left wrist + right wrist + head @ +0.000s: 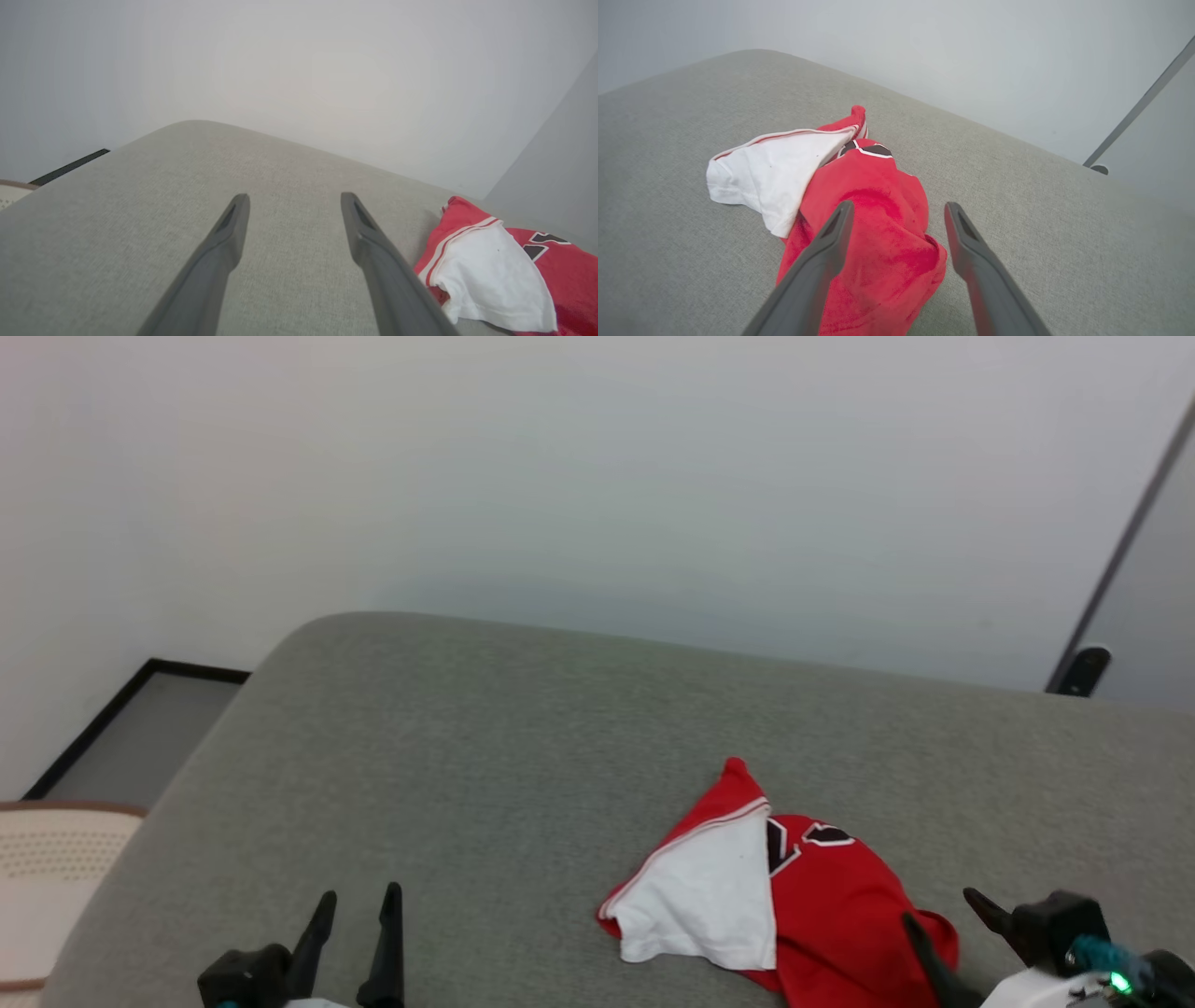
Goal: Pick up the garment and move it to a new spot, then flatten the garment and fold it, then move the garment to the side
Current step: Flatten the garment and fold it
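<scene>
The garment [794,896] is a red jersey with a white sleeve and black lettering, lying crumpled on the grey cushion at the lower right. My right gripper [943,903] stands open just at its right end, nothing between the fingers. In the right wrist view the garment [873,219] bunches under and between my right gripper [896,210], apart from both fingers. My left gripper [359,894] is open at the lower left, well left of the cloth. The left wrist view shows my left gripper [294,200] over bare cushion, with the garment [495,270] at its right.
The grey cushion [467,756] has a rounded far-left corner and a far edge against a pale wall. A dark-framed panel [131,728] and a cream perforated seat [47,877] lie left of it. A dark slanted pole [1111,569] rises at the far right.
</scene>
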Robot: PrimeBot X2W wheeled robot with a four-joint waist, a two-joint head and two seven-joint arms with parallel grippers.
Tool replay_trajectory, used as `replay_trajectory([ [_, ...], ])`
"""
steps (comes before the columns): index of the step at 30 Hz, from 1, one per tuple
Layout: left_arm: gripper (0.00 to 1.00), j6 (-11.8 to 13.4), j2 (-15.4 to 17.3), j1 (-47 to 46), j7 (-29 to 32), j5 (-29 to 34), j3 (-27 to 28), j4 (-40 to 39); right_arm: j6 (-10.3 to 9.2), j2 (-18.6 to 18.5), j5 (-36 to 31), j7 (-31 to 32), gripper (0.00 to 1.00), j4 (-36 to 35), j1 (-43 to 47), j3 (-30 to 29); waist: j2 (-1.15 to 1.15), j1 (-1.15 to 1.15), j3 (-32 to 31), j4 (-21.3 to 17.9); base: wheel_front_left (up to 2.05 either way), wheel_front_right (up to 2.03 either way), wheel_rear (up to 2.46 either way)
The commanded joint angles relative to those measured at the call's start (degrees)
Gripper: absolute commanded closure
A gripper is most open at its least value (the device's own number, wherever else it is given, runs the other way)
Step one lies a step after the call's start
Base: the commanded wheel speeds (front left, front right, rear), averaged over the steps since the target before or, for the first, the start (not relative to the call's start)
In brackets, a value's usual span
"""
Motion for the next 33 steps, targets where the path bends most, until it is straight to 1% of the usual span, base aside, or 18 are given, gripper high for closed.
replay_trajectory([
  [1, 0.00, 0.2, -0.2, 0.5, 0.0, 0.5, 0.5, -0.6, -0.06, 1.3, -1.6, -2.5, 0.00, -0.3, 1.3, -0.6, 0.00, 0.00, 1.0, -2.2, 0.00, 0.00, 0.00],
  [4, 0.00, 0.1, -0.6, 0.3, 0.0, 0.7, 0.9, -1.0, -0.06, 2.5, -3.8, -6.5, 0.00, -0.4, 2.1, -0.7, 0.00, 0.00, 1.5, -3.2, 0.00, 0.00, 0.00],
  [7, 0.00, -0.1, -0.8, -0.2, 0.0, 1.1, 1.0, -1.0, -0.06, 3.5, -4.9, -8.5, 0.00, 0.5, 1.9, -0.4, 0.00, 0.00, 1.7, -3.4, 0.00, 0.00, 0.00],
  [10, 0.00, -0.3, -0.9, -0.5, 0.0, 1.3, 0.6, -0.7, -0.06, 3.8, -5.4, -8.9, 0.00, 0.9, 1.2, -0.1, 0.00, 0.00, 1.7, -3.1, 0.00, 0.00, 0.00],
  [17, 0.00, -0.6, -0.9, -1.6, 0.0, 2.4, -0.3, 0.3, -0.06, 3.7, -6.3, -10.7, 0.00, 2.2, -0.6, -0.2, 0.00, 0.00, 1.1, -1.0, 0.00, 0.00, 0.00],
  [22, 0.00, -0.8, -0.4, -1.9, 0.0, 2.8, -0.4, 0.0, -0.06, 4.4, -7.4, -12.1, 0.00, 2.1, -0.2, -1.8, 0.00, 0.00, 1.1, -1.9, 0.00, 0.00, 0.00],
  [27, 0.00, -0.8, 0.2, -1.6, 0.0, 3.1, -0.5, -0.9, -0.06, 5.3, -9.2, -13.5, 0.00, 1.5, 0.2, -4.2, 0.00, 0.00, 1.6, -5.5, 0.00, 0.00, 0.00],
  [33, 0.00, -0.4, 0.3, -2.9, 0.0, 3.1, -0.9, -1.6, -0.06, 6.6, -11.8, -15.2, 0.00, 0.2, 1.0, -8.1, 0.00, 0.00, 2.8, -11.1, 0.00, 0.00, 0.00],
])
